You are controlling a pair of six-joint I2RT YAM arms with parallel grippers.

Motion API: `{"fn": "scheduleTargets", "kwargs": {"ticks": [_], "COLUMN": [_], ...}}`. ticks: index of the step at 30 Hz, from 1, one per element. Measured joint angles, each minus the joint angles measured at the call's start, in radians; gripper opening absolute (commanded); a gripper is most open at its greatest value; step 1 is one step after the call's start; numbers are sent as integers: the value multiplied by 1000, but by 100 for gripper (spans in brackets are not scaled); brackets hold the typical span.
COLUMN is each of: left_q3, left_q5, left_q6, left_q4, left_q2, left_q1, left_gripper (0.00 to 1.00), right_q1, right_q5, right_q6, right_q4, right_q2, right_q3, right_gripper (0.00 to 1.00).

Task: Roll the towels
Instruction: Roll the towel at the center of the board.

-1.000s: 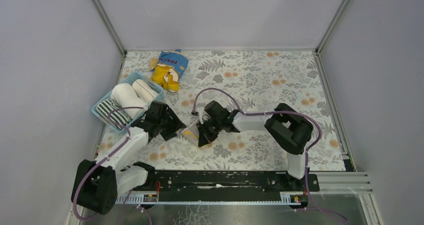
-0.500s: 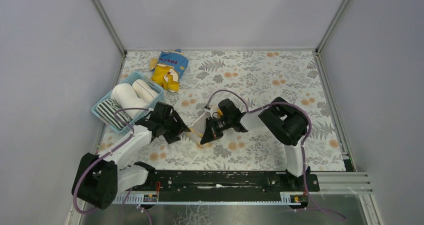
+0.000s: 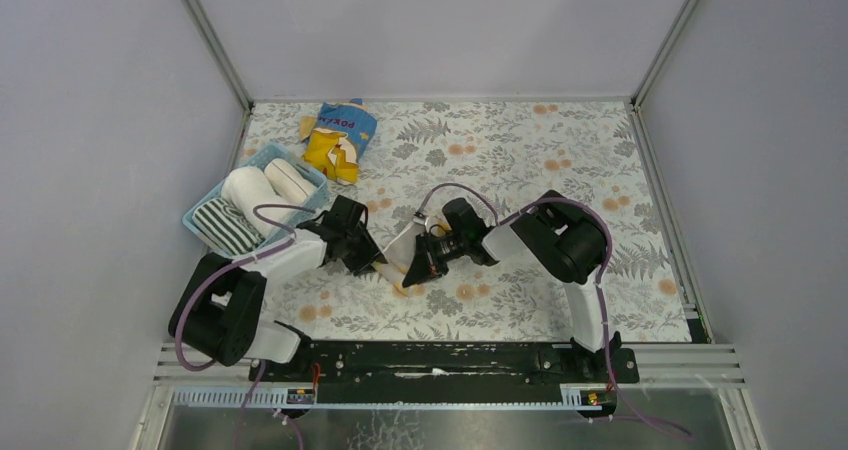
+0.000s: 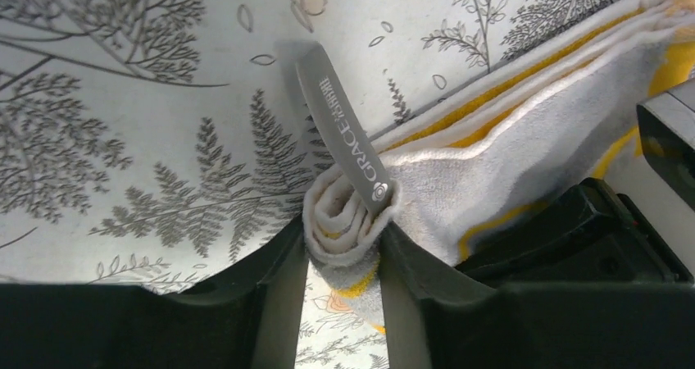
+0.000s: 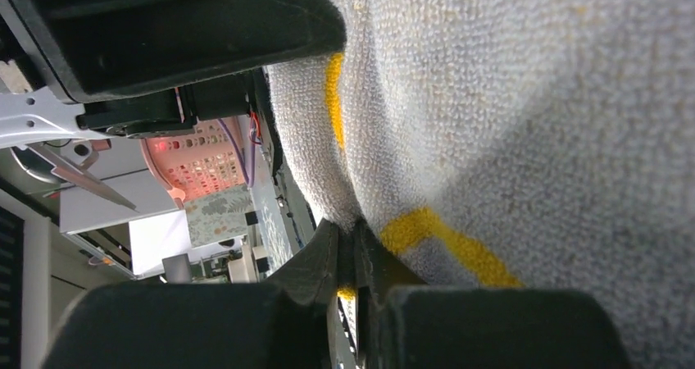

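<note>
Overhead view of a table (image 3: pixel 560 150) covered in a grey fern and orange flower print, walled on three sides by plain pale panels. Two black and white robot arms reach in from the near edge and meet near the middle of the table, just left of centre. Between them is the beige towel (image 3: pixel 399 247) with yellow marks, lifted partly off the cloth and stretched between the two pincers. The left gripper (image 3: pixel 374 261) is clamped on a folded corner of that towel: in its wrist view the fingers (image 4: pixel 277 303) press on both sides of a thick, layered fold, and a grey woven label (image 4: pixel 348 143) printed with the word GRACE sticks up from the fold and lies against the tablecloth. The right gripper (image 3: pixel 412 274) is pinched together on another edge of the same towel; its wrist view is filled with looped cream fabric crossed by a yellow line, with the two fingertips (image 5: pixel 326 258) nearly touching around a thin bit of cloth. Well to the left, by the side wall, stands a light blue basket (image 3: pixel 262 153) holding two rolled cream-white towels (image 3: pixel 246 188) and one rolled striped towel (image 3: pixel 226 226). Beyond the basket, near the back wall, lies a blue and yellow snack bag (image 3: pixel 338 136).
</note>
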Motion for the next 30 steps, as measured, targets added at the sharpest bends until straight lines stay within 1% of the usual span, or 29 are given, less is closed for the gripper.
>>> {"fn": "scheduleTargets", "kwargs": {"ticks": [3,5,7,8,12,15,16,17,19,23,26,30], "left_q3": [13,18,23,24,40,58,63,70,82,99,105,113], "left_q5": [-4,-4,-5,-6,-19,-31,-34,-37,-41,-42,-40,-32], "left_q6": [2,4,5,8,23,36,40,45,53,64,68,68], "left_q4": [17,21,22,22,12,-3,-6,-13,-26,-44,-48,-54], "left_q2": [30,37,40,42,49,60,62,66,74,89,100,112], "left_q1": [-6,-8,-8,-8,-8,-8,-8,-8,-8,-8,-8,-8], "left_gripper": [19,13,6,5,5,6,6,6,7,10,10,11], "right_q1": [0,0,0,0,13,55,82,108,180,309,394,473], "right_q5": [10,34,71,96,219,362,452,471,593,788,935,1086], "right_q6": [-34,-80,-133,-167,-319,-435,-493,-507,-574,-674,-740,-805], "right_q4": [-50,-118,-193,-241,-426,-550,-604,-615,-657,-687,-693,-662], "right_q2": [-10,-37,-76,-103,-225,-319,-357,-365,-401,-426,-425,-402], "right_q3": [14,26,35,40,64,91,112,117,136,144,144,144], "right_gripper": [23,33,40,44,56,60,61,62,63,64,63,61]}}
